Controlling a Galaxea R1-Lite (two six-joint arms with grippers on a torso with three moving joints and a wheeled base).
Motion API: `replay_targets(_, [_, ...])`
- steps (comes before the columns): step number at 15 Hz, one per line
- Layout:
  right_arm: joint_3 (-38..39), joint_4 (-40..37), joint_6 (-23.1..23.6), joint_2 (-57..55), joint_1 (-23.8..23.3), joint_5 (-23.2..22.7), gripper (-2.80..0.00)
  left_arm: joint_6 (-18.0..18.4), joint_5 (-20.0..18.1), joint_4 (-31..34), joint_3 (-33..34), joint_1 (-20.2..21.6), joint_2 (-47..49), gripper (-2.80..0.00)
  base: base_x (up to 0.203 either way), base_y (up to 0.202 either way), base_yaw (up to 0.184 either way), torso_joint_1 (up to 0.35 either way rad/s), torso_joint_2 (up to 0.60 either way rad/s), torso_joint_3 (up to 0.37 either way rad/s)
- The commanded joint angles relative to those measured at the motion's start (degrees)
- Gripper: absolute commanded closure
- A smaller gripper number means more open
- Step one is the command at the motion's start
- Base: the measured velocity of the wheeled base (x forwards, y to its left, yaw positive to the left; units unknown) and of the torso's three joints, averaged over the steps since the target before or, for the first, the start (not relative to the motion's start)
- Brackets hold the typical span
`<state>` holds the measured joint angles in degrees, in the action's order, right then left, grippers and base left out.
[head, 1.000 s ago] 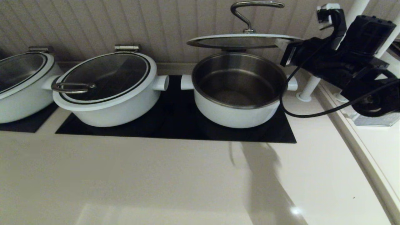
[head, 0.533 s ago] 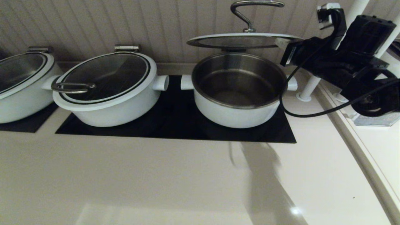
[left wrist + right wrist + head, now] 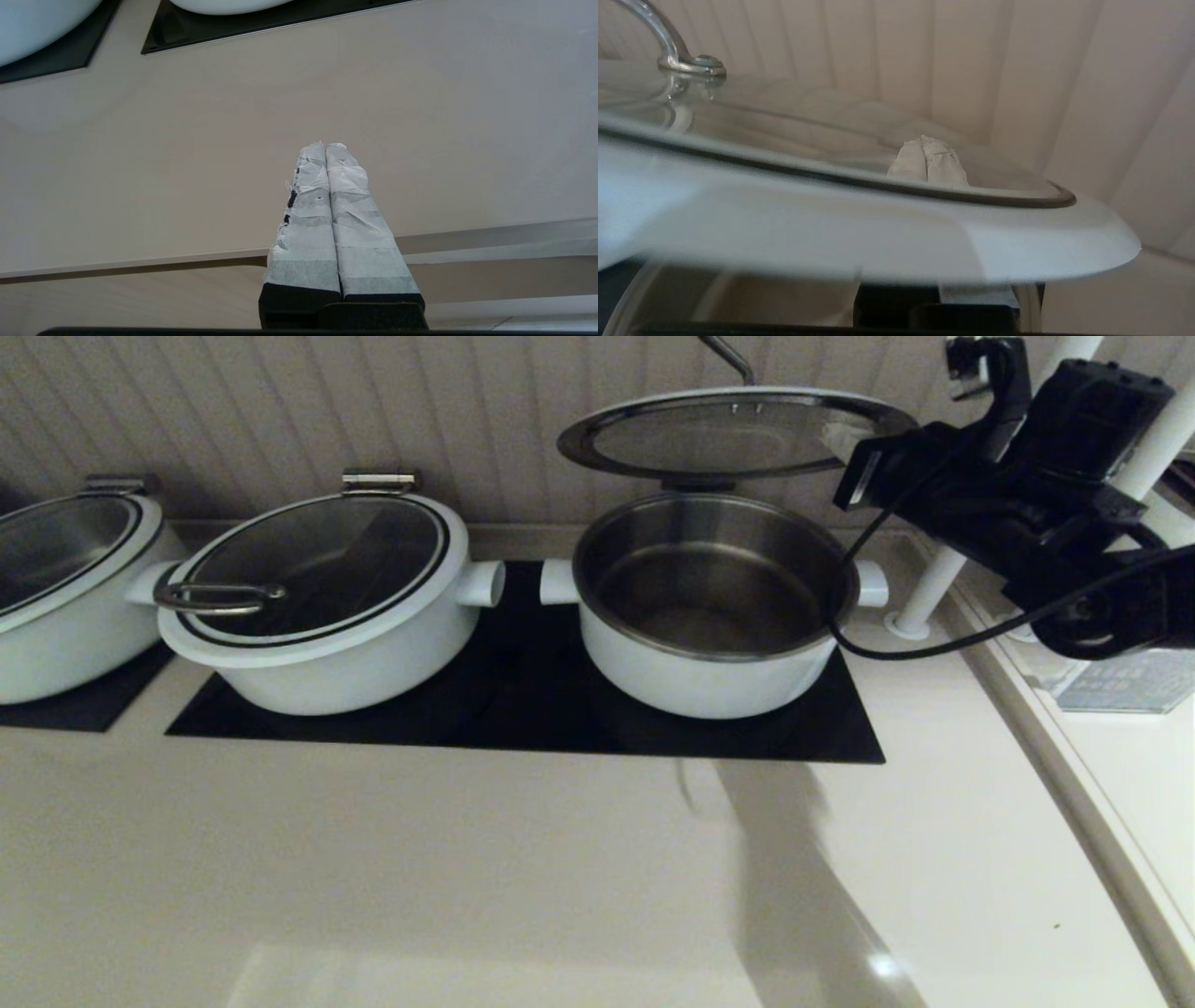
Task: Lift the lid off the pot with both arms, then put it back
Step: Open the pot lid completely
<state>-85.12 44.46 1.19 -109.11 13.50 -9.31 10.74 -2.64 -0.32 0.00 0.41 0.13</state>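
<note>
The pot point(image 3: 691, 686) stands open on the black cooktop, its steel bowl empty. The glass lid point(image 3: 728, 434) is swung up above it on its rear hinge bracket point(image 3: 695, 483), underside showing, bar handle point(image 3: 724, 350) mostly cut off. My right gripper point(image 3: 845, 453) is shut and sits under the lid's right rim, bearing it from below. In the right wrist view its closed tips point(image 3: 927, 161) show through the glass behind the white rim point(image 3: 831, 233). My left gripper point(image 3: 325, 147) is shut and empty over the bare counter, out of the head view.
A like pot with a loop-handled lid point(image 3: 317, 588) stands left of the open pot, another pot point(image 3: 56, 588) at far left. The black cooktop point(image 3: 523, 719) lies under them. A white post point(image 3: 920, 602) and a raised ledge point(image 3: 1074, 784) are at the right. A ribbed wall is behind.
The lid has swung higher on its hinge, its front edge up and underside now showing. My right gripper rose with it. The left gripper has turned somewhat, almost in place.
</note>
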Motion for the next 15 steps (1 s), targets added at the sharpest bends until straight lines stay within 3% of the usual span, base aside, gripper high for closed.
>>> replay_targets(1, [-1.94, 0.18, 0.04, -1.25, -0.18, 0.06, 0.00, 0.07, 0.00, -0.03, 0.00, 0.05, -0.05, 0.00, 0.000, 0.000, 0.000, 0.000, 0.00, 0.000])
replay_targets(8, [-8.08, -0.51, 0.13, -1.98, -0.31, 0.09, 0.00, -4.80, 0.62, 0.15, 0.00, 0.02, -0.05, 0.00, 0.000, 0.000, 0.000, 0.000, 0.00, 0.000])
replay_targets(15, [-8.65, -1.69, 0.13, 0.93, -0.31, -0.18, 0.00, -4.85, 0.62, 0.15, 0.00, 0.02, -0.05, 0.00, 0.000, 0.000, 0.000, 0.000, 0.00, 0.000])
